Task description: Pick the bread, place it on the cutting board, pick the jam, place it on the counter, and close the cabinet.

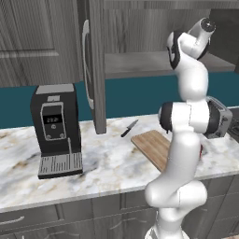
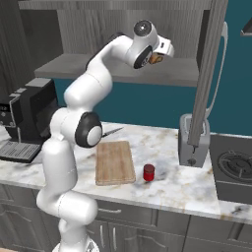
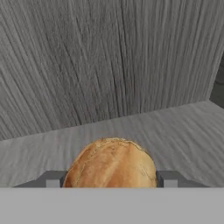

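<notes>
— Reaching into the open cabinet (image 2: pixel 128 69), the arm has its hand (image 3: pixel 112 183) up at the shelf, and the two fingertips (image 3: pixel 52 179) sit tight against either side of the bread (image 3: pixel 112 162). It looks clamped on the loaf, with the loaf right at the shelf surface.

— So that is the first step, the pick?

— I'd say so. The bread shows as a brown patch at the wrist in the right-hand camera, well above the tabletop (image 2: pixel 167 184). The next move, as I judge it, calls for a lift clear of the shelf, a pull back out of the cabinet, then a descent to the cutting board (image 2: pixel 114 162), which lies near the front edge of the tabletop, about mid-length.

— And the jam?

— The jam (image 2: pixel 148 172) already stands on the tabletop, just beside the board's right edge, near the front. Only the cabinet door would remain after the bread, I think.

— Anything in the way?

— The open door (image 2: pixel 206 74) hangs out over the tabletop on the right, edge-on, and a toaster (image 2: pixel 193 140) stands right under it. A knife (image 2: pixel 112 131) lies behind the board toward the back edge. A coffee machine (image 2: pixel 29 120) sits far off at the left end. The other door (image 1: pixel 95 65) juts out too, so the withdrawal path between the doors is narrow-ish.
</notes>
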You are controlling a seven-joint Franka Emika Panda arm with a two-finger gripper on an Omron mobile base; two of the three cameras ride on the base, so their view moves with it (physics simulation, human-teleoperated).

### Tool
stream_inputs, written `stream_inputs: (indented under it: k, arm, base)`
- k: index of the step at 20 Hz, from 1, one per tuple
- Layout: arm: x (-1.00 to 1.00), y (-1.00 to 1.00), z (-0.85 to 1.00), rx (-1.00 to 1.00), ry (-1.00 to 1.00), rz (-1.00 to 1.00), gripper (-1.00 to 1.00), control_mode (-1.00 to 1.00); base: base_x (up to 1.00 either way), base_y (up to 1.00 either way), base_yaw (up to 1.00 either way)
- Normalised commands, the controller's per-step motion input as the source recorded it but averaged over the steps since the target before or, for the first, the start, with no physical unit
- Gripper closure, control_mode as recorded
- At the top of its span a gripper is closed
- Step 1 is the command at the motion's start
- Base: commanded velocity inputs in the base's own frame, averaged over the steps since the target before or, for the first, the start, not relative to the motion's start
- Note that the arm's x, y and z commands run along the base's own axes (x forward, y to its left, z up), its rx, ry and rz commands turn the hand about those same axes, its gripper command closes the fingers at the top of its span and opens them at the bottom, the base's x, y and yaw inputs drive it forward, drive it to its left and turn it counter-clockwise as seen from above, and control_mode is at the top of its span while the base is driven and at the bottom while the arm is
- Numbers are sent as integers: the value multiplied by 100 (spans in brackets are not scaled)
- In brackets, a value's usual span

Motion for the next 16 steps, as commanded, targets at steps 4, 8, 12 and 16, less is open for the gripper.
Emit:
stream_inputs:
  k: [4,8,12,16]
  arm:
    - [-87,0,2,0,-1,0,100,-100]
    - [-94,4,0,-1,-4,1,100,-100]
    - [-94,13,0,-1,-4,1,100,-100]
    - [-90,15,0,0,0,1,100,-100]
  base:
    - [0,0,0]
    - [0,0,0]
    - [0,0,0]
    - [0,0,0]
